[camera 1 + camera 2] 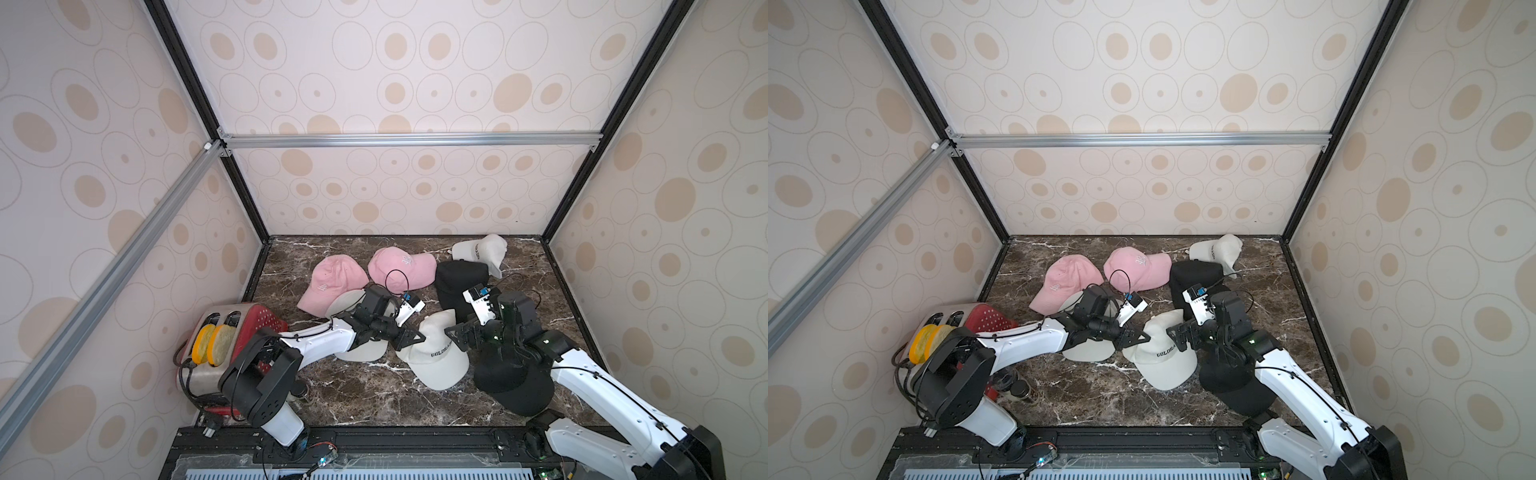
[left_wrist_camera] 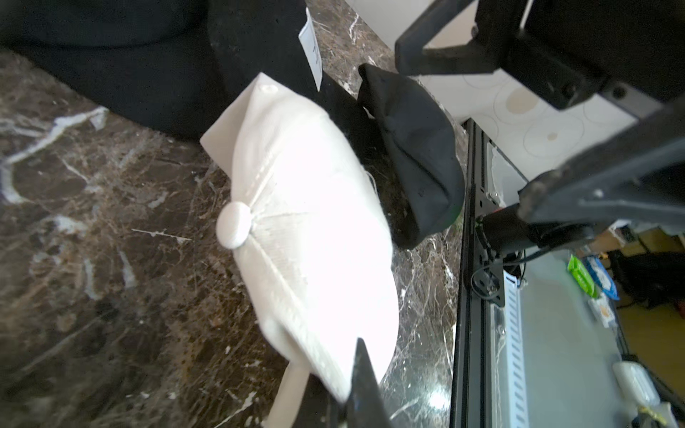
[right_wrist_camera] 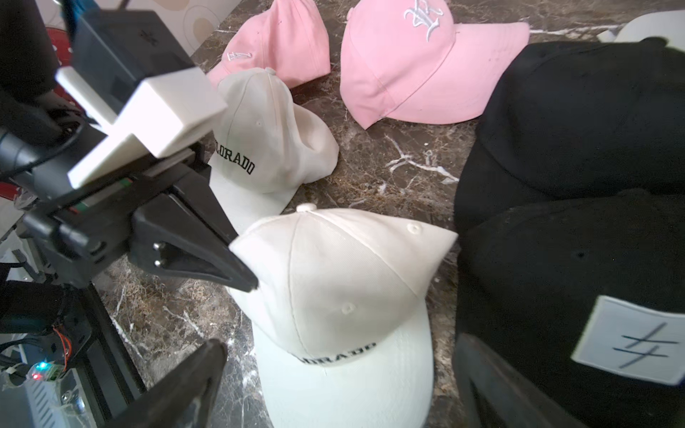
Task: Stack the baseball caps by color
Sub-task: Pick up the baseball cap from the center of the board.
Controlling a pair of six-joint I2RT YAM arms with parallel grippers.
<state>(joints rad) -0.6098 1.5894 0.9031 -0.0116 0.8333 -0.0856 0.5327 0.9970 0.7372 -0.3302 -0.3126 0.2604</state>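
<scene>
The arms [image 1: 316, 336] have white shells [image 1: 615, 399], black joints [image 1: 257, 382] and pointed black fingers [image 3: 207, 259] fixed with two silver screws [image 3: 157, 246].

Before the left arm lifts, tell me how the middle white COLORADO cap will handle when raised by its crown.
Likely floppy: the middle white cap has a soft crown that creases to a peak where the shut left gripper pinches it. Probably light, thin fabric. Its brim looks stiffer, so it may hang down and tilt the cap.
</scene>
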